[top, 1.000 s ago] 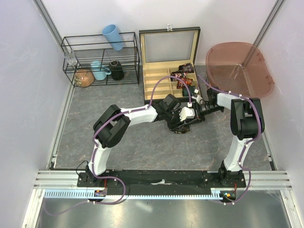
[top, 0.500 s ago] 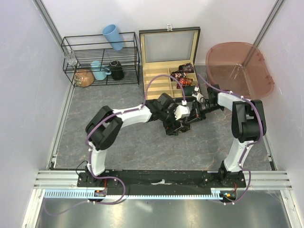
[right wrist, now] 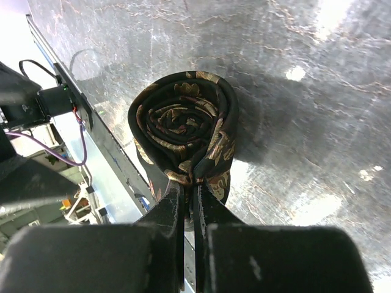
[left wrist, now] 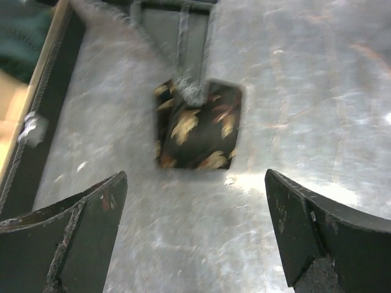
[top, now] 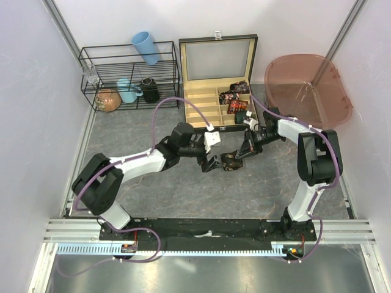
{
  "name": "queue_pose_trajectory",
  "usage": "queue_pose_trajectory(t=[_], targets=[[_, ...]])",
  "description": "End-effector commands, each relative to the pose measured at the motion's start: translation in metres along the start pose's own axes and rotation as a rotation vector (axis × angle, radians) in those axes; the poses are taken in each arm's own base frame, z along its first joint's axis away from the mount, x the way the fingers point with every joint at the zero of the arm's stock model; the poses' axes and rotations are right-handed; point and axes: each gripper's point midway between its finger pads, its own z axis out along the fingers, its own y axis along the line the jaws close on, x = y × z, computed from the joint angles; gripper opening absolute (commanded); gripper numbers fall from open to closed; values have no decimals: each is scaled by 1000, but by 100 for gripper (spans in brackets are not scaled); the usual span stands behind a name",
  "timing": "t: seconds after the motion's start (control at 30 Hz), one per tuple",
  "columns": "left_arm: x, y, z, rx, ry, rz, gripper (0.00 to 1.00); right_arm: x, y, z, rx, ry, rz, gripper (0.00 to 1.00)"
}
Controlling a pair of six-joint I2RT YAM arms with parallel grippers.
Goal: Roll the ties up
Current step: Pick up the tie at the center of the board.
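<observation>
A rolled tie (top: 231, 161), dark with tan leaf prints, rests as a tight coil on the grey table. In the right wrist view the coiled tie (right wrist: 183, 125) fills the centre, and my right gripper (right wrist: 190, 183) is shut on its near edge. From above, the right gripper (top: 241, 156) reaches the coil from the right. My left gripper (top: 212, 162) stands wide open just left of the coil, not touching it. In the left wrist view the tie (left wrist: 198, 125) lies ahead of the open left gripper (left wrist: 195, 229). Several more rolled ties (top: 236, 99) sit in the box compartments.
The open wooden box (top: 208, 104) with its lid up stands behind the grippers. A wire rack (top: 128, 76) at the back left holds a black mug (top: 150, 90) and cups, with a blue cup (top: 146, 47) on top. A pink translucent bin (top: 308, 85) sits at the back right.
My left gripper has opened and drawn back to the left, away from the rolled tie. The right gripper stays shut on the coil, which has shifted little.
</observation>
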Motion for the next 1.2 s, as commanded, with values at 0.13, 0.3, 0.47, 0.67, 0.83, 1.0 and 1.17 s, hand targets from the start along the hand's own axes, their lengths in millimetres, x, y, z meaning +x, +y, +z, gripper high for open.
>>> queue_pose_trajectory(t=[0.13, 0.3, 0.47, 0.67, 0.83, 1.0, 1.17], targets=[[1, -11, 26, 114, -26, 102, 100, -5, 29, -1, -52, -26, -100, 0], [20, -15, 38, 141, 60, 120, 100, -7, 39, 1, -68, -40, -115, 0], [36, -5, 52, 82, 134, 90, 100, -9, 53, 3, -92, -50, -87, 0], [40, 14, 57, -32, 143, 92, 99, -8, 60, 7, -96, -41, -79, 0], [41, 15, 58, -35, 119, 128, 99, -13, 67, 9, -115, -35, -79, 0], [32, 9, 62, -1, 79, 106, 72, -18, 77, 8, -138, -37, -99, 0], [32, 1, 57, 27, 80, 94, 35, -27, 83, 4, -130, -53, -118, 0]])
